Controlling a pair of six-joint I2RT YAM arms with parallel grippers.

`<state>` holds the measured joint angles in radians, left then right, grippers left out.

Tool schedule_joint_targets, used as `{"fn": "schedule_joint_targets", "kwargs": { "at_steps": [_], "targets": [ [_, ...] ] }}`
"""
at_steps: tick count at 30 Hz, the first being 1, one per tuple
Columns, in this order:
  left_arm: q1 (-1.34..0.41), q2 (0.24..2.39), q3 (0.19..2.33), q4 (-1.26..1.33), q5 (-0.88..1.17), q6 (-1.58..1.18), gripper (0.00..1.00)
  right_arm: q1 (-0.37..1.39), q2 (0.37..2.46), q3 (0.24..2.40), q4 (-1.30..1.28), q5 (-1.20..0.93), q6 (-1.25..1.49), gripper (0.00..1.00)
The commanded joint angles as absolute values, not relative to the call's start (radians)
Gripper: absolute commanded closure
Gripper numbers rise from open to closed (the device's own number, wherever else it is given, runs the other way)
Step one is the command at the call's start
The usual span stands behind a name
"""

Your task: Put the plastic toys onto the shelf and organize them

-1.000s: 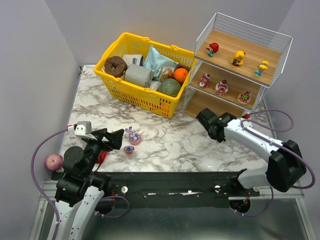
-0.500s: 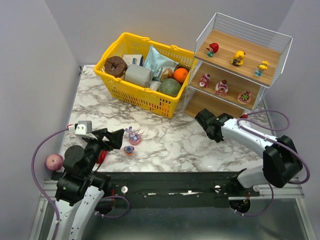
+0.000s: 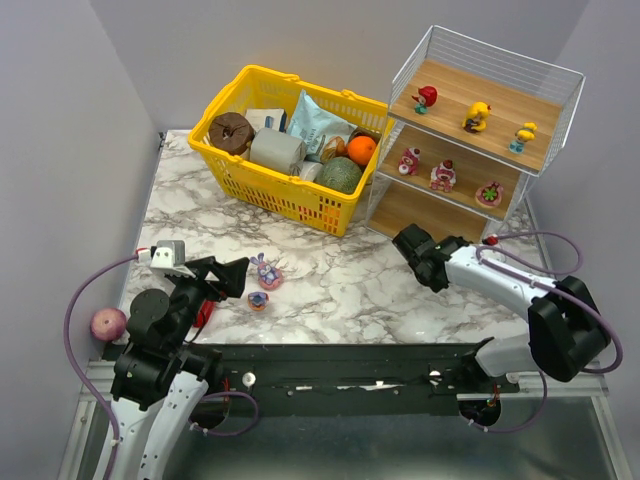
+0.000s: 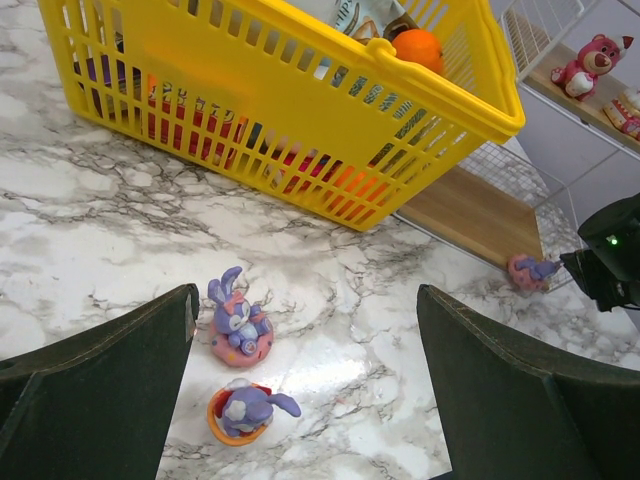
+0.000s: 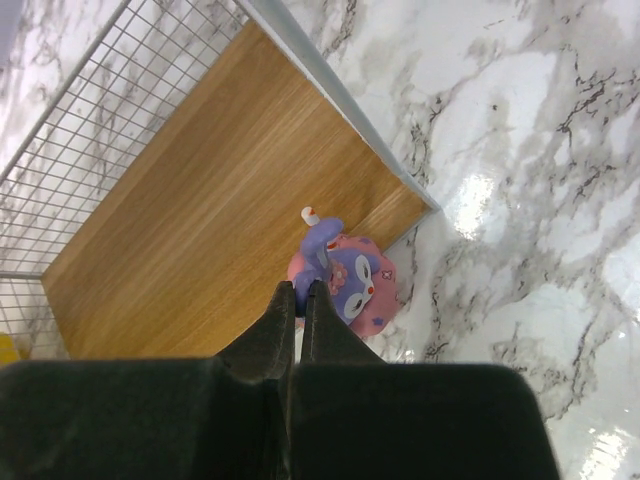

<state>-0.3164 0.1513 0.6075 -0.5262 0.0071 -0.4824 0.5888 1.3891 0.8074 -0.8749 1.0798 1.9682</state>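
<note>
The shelf (image 3: 415,205) stands at the back right, with three toys on its top board (image 3: 477,116) and three on the middle board (image 3: 442,174). My right gripper (image 5: 297,292) is shut on an ear of a purple bunny on a pink base (image 5: 355,290), at the front edge of the shelf's bottom board (image 5: 200,220). That bunny also shows in the left wrist view (image 4: 528,271). Two more purple bunnies lie on the marble, one on a pink base (image 4: 237,325) and one on an orange base (image 4: 243,411). My left gripper (image 4: 305,390) is open and empty just to the left of them.
A yellow basket (image 3: 255,180) full of food items, among them an orange (image 3: 361,149), stands at the back, next to the shelf's left side. A pink ball (image 3: 108,323) lies off the table's left edge. The shelf's white wire frame (image 5: 330,90) borders the bottom board.
My right gripper has shifted slightly along the front of the shelf's bottom board, and its arm sits a little lower. The left arm and the two bunnies on the marble have not moved.
</note>
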Motion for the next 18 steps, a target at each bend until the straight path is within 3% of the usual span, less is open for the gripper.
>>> {"fn": "schedule_joint_targets", "kwargs": {
  "at_steps": [1,10,18],
  "targets": [
    [-0.319,0.158,0.611,-0.534,-0.002,-0.485,0.01,0.583,1.355,0.741,-0.770,1.101,2.474,0.99],
    [-0.319,0.155,0.609,-0.534,-0.002,-0.485,0.01,0.583,1.238,0.707,-0.735,1.127,2.434,0.99],
    [-0.319,0.153,0.609,-0.534,-0.002,-0.485,0.01,0.583,1.259,0.713,-0.716,1.147,2.465,0.99]
  ]
}}
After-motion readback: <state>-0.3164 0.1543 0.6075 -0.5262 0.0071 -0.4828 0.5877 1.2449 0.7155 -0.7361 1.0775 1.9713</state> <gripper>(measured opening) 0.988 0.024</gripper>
